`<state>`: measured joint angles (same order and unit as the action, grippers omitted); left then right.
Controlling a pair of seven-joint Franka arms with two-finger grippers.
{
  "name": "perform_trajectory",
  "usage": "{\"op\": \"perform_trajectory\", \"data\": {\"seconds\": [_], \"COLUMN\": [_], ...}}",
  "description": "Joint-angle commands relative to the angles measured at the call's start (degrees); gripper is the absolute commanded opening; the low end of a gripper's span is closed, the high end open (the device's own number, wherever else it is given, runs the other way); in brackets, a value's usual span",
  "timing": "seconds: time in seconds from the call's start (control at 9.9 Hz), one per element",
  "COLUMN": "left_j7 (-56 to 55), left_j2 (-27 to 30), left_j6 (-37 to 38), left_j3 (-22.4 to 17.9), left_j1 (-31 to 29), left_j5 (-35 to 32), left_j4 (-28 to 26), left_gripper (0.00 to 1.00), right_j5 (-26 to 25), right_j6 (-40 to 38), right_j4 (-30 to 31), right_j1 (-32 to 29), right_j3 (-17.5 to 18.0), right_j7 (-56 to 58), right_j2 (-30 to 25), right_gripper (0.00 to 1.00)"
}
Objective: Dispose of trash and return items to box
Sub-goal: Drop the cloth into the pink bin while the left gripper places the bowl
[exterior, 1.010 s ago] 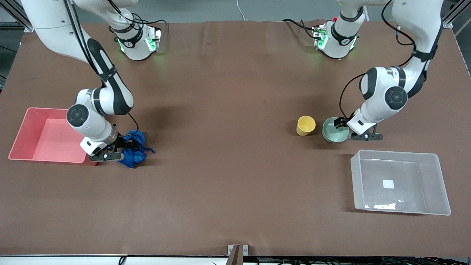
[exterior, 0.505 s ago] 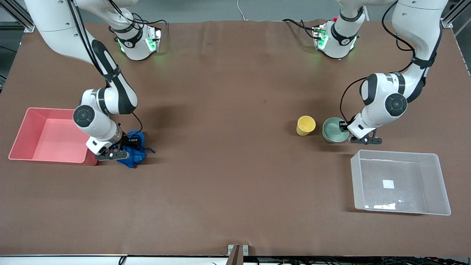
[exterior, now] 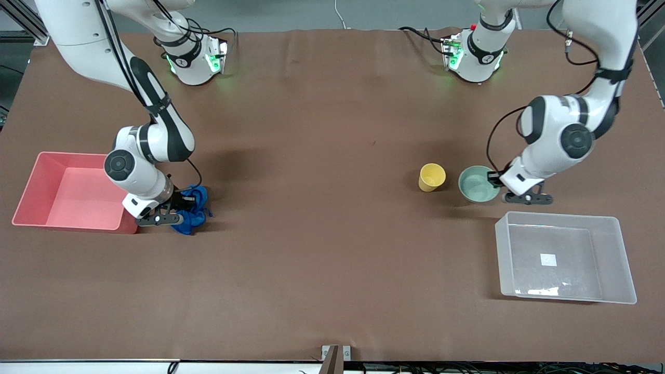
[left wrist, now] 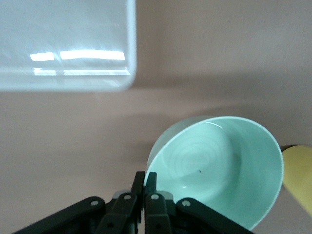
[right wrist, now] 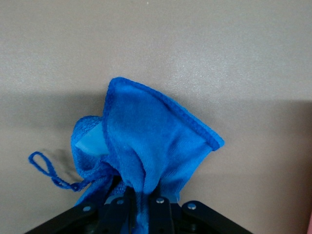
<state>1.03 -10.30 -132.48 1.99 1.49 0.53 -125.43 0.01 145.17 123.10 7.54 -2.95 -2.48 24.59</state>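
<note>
Right gripper [exterior: 179, 210] pinches fuzzy blue wad [exterior: 193, 210]; left gripper [exterior: 493, 185] apparently clamps glossy round bowl [exterior: 477, 183].

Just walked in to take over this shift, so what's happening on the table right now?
Two arms are tidying up. The right gripper is shut on the bright-blue fabric wad, beside the pink rectangular bin. The left gripper is shut on the rim of the shallow mint-green bowl, which sits beside the small yellow plastic cup and just farther from the front camera than the clear plastic box. Nothing is in either container yet.
</note>
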Motion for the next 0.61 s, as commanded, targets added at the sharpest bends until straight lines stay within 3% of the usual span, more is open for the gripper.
{"op": "perform_trajectory", "data": {"seconds": [0.0, 0.3, 0.51], "left_j7": [1.34, 5.45, 10.37], "left_j2": [-4.36, -14.45, -20.08], "left_j6": [6.78, 9.16, 15.55], "left_j3": [-1.19, -6.46, -8.92], "left_j1": [-0.35, -0.26, -0.35], "left_j5": [0.34, 0.78, 3.14], "left_j4": [13.39, 32.64, 41.45], "left_gripper": [0.01, 0.01, 0.0], "right_j5": [0.17, -0.09, -1.15], "right_j6": [-19.99, -38.78, -40.23], "right_j4": [-7.82, -16.99, -19.3], "right_j1": [0.11, -6.11, -16.36], "right_j3": [-0.22, -0.65, -0.74], "right_j7": [-3.06, 1.92, 16.99], "right_j2": [-6.63, -15.77, -15.62], "right_gripper": [0.0, 0.0, 0.0]}}
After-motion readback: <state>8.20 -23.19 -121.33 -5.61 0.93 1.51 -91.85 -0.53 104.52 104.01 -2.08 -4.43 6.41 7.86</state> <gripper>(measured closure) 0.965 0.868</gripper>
